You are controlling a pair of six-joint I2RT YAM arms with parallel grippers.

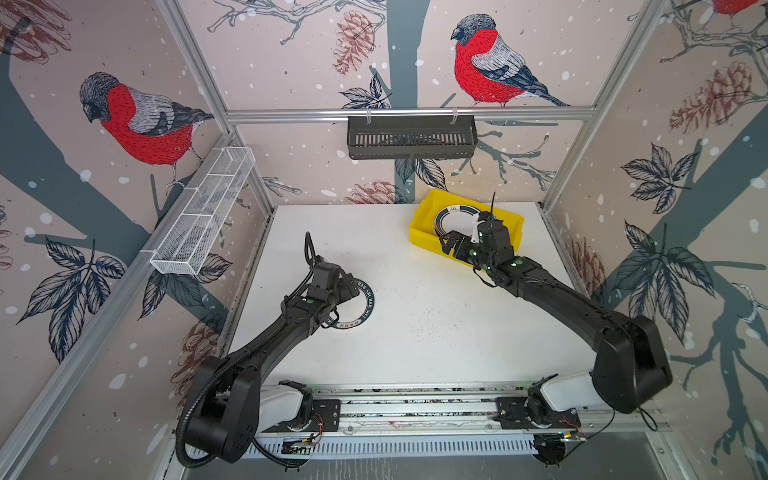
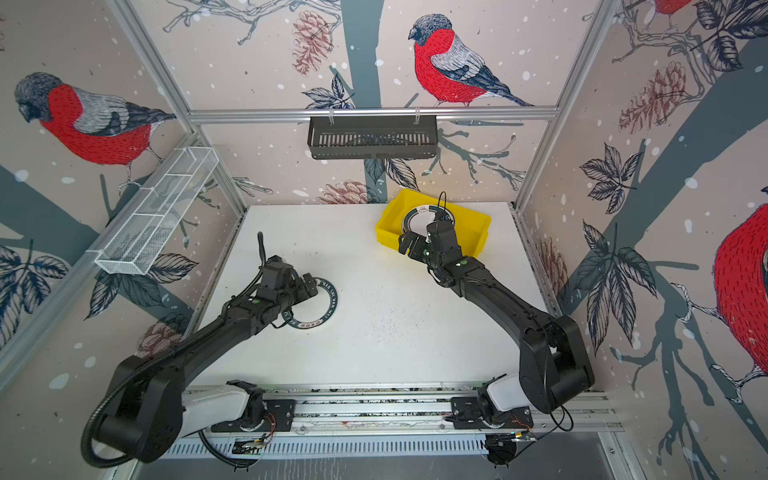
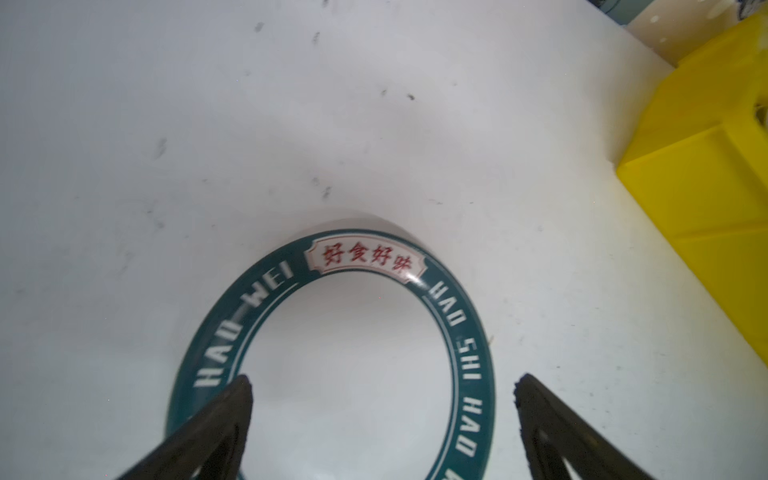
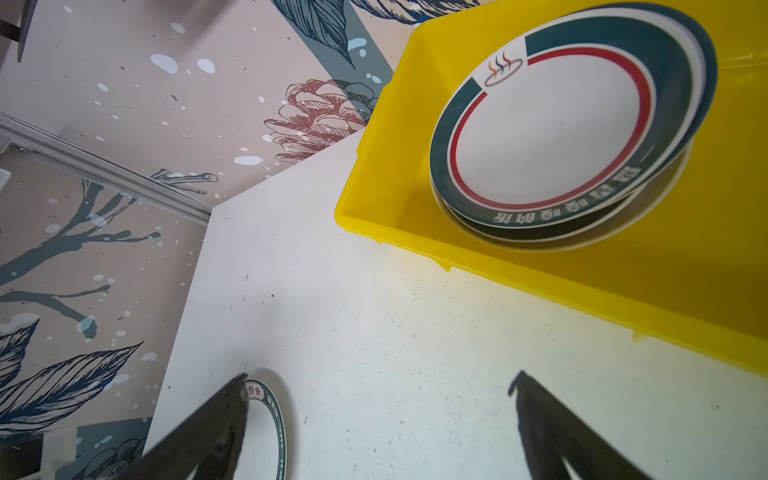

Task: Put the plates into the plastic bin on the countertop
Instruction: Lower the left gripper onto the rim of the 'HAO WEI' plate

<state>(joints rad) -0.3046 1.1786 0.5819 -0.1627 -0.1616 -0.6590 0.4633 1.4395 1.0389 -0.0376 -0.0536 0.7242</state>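
Bright, even light, with only faint shadows on the white tabletop (image 1: 436, 332). In both top views the wide lens stretches the walls (image 1: 83, 216) near the edges. In the left wrist view, the plate (image 3: 349, 353) shows a small glare spot and slightly blurred lettering.

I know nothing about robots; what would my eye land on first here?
The bright yellow bin at the far right of the countertop stands out first, with teal-rimmed plates stacked inside it. Next comes the lone lettered plate lying left of centre under the open left gripper, then the big red-breasted birds printed on the walls.
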